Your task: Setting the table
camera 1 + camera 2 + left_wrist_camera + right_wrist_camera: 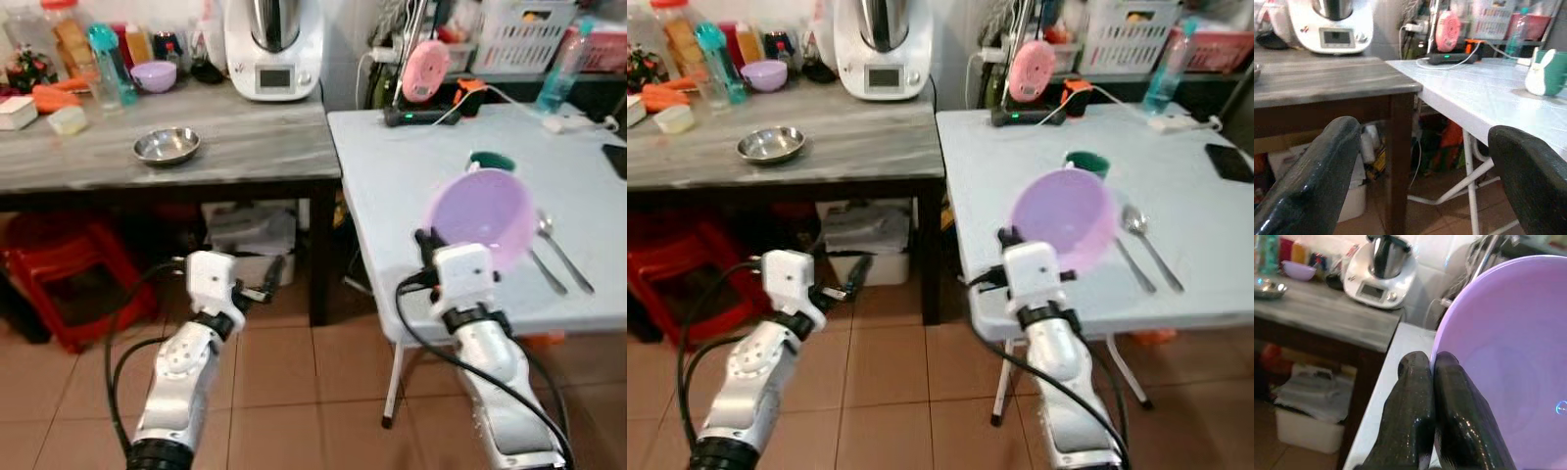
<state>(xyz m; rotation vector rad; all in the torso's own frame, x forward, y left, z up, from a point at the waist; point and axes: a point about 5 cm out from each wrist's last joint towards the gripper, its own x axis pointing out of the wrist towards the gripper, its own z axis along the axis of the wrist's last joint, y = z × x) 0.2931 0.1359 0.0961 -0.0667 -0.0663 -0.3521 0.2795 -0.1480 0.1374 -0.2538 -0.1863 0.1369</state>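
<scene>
— What are you holding?
— My right gripper [428, 242] pinches one lilac bowl [482, 217] by its rim, tilted over the white table's [411, 186] near edge, beside two spoons [560, 252] and one green cup [492, 161].
— Your left gripper [263, 286]?
— Fingers spread wide, holding nothing, low by the wooden table [245, 147].

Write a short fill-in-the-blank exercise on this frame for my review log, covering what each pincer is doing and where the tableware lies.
1. The right pincer is shut on the rim of a ____ plastic bowl.
2. The left pincer is ____ and holds nothing.
3. Two metal spoons lie on the ____ folding table.
4. A shallow round steel dish sits on the ____ wood-grain table.

Missing words: purple; open; white; grey
</scene>
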